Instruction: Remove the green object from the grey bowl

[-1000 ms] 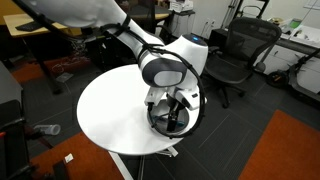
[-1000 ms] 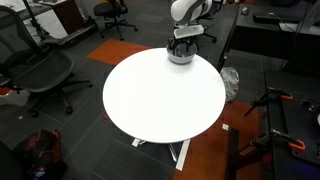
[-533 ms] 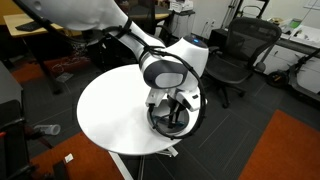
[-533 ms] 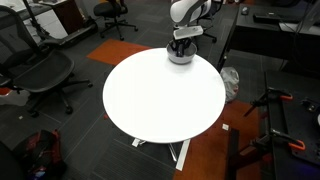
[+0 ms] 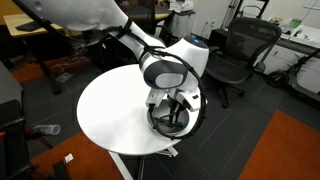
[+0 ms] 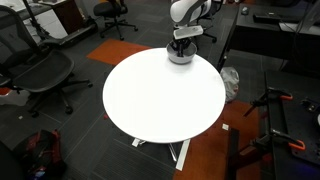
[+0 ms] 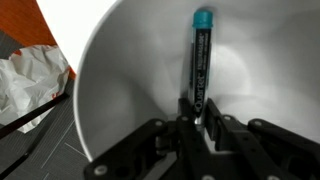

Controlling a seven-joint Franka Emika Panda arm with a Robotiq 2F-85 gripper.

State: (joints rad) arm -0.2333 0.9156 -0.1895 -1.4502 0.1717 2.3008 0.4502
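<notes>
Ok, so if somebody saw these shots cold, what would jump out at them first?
First the big round white table, with a grey bowl at its edge and the white arm bent down over it. In the wrist view the gripper is inside the bowl, its fingers on either side of a teal-capped marker that lies against the bowl's inside.

Gripper moved slightly down and closed on marker over last second. Gripper [image 5: 172, 118] down in bowl [image 5: 156, 124], seen in both exterior views. Any sideways shift of gripper [image 6: 181, 45] too small to confirm. Marker [image 7: 199, 65], pinched between fingers [image 7: 220, 130], not lifted.
</notes>
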